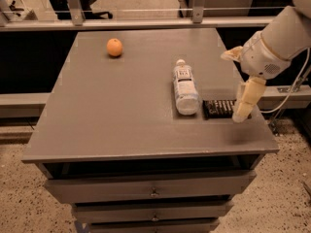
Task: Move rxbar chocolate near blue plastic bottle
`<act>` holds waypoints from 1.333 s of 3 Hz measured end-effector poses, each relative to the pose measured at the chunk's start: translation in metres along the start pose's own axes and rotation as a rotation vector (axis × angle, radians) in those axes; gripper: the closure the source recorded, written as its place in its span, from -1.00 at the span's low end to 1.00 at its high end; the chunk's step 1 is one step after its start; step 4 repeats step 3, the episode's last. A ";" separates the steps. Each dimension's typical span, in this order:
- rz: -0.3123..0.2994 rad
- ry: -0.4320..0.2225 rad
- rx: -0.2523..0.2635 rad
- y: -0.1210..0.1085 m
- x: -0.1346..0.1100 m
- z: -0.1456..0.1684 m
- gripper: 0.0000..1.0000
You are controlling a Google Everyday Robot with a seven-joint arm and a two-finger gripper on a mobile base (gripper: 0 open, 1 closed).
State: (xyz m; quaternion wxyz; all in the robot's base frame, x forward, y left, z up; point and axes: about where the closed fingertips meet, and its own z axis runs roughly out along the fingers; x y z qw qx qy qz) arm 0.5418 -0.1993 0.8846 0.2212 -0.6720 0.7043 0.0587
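Grey metal table (pixel 121 110) is sitting in front of me with drawers (pixel 146 188) underneath and a speckled floor (pixel 24 198) around it. The rxbar chocolate (pixel 217 108) is lying flat near the table's front right corner, just beside the bottom end of the blue plastic bottle (pixel 185 87), maybe touching it, hard to call from here. The bottle is lying on its side with its white cap pointing toward the far edge.

The gripper (pixel 233 86) is hanging over the right end of the bar with its fingers spread wide. One pale finger (pixel 244 101) is pointing down at the bar's right end, and the other is sticking out up by the wrist. It isn't pinching anything. I can't say whether that lower finger is actually touching the wrapper or just hovering in front of it.

As for writing, the bottle's white label is showing dark print and the black wrapper is showing pale lettering, but I'm not making out a single word on either.

An orange (pixel 114 47) is sitting well apart at the far left.
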 end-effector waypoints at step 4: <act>0.155 -0.181 0.200 -0.013 0.040 -0.120 -1.00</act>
